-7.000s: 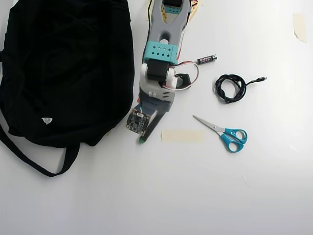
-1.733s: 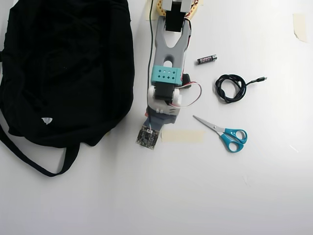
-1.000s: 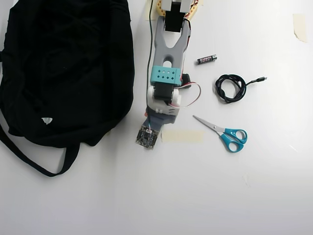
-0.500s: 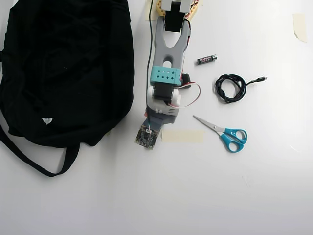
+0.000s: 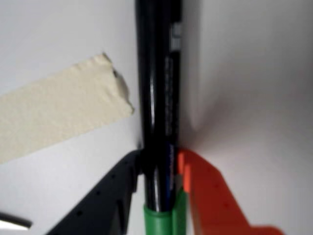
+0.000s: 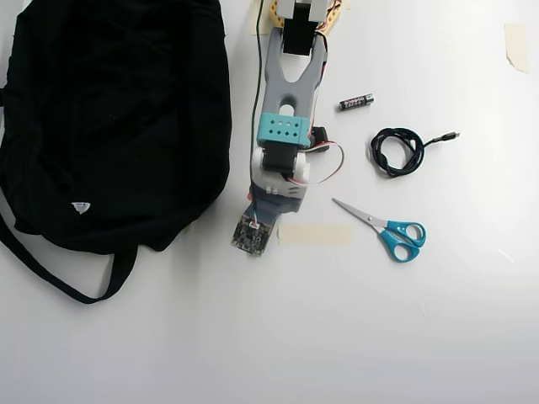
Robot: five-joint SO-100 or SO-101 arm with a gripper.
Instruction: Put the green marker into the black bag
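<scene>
In my wrist view, my gripper (image 5: 160, 176) is right up close. It has one black finger (image 5: 115, 196) on the left and one orange finger (image 5: 205, 196) on the right. They are squeezed in tight on the green marker (image 5: 159, 98), and both fingers touch it. I have hold of its black barrel just above the green part, which peeks out low down between my fingers. The barrel runs straight up the picture, away from me, over the white table (image 5: 254, 73). I cannot see its far end.

Just to the left of the barrel lies a strip of pale tape (image 5: 58, 120), stuck flat on the table. Its torn end comes very near the marker.

From above, my arm (image 6: 282, 126) reaches down the middle of the picture, and it hides my fingers and the marker. The tape (image 6: 314, 234) lies just to the right of my wrist.

The black bag (image 6: 109, 118) lies flat to the left of my arm, near it. It is very big.

Farther off on the right are blue scissors (image 6: 387, 229), a coiled black cable (image 6: 399, 151) and a small battery (image 6: 356, 102).
</scene>
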